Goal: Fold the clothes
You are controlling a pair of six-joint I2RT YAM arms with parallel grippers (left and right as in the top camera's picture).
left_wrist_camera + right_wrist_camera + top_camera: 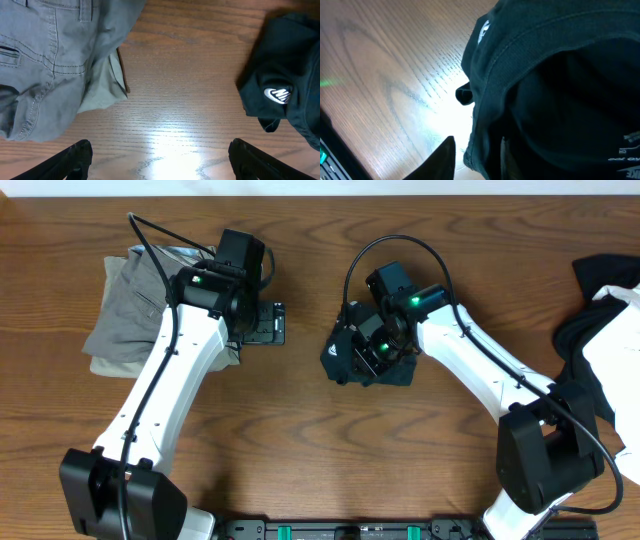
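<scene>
— Well, is there any writing you can read on the clothes?
— Hardly. The dark garment (336, 352) carries a white oval emblem (277, 94) with stripes across it. It is clear in the left wrist view, but I can make out no letters. The right wrist view shows a few pale printed characters (624, 153) low on the fabric, too small to read.
— Where does that garment lie?
— Bunched near the middle of the table (300, 450), gathered around the right pincer (362, 358).
— Is that pincer clamped on it?
— I cannot tell. One finger (446, 159) shows beside a fold of the cloth, and the other shows on the fold's far side.
— And the left pincer (277, 324)?
— Spread wide, its fingers (75, 157) well apart over bare wood with nothing between them. It sits between the dark garment and the grey trousers (135, 295), touching neither.
— Any label on the trousers?
— Only stitched seams and a pocket slit (9, 52) show. They lie crumpled at the left side of the table on top of a paler khaki piece (107, 87), whose edge pokes out beneath.
— Anything else?
— A heap of black and white clothing (600, 320) at the right edge of the table, well apart from the rest and partly behind the right arm (480, 370).
</scene>
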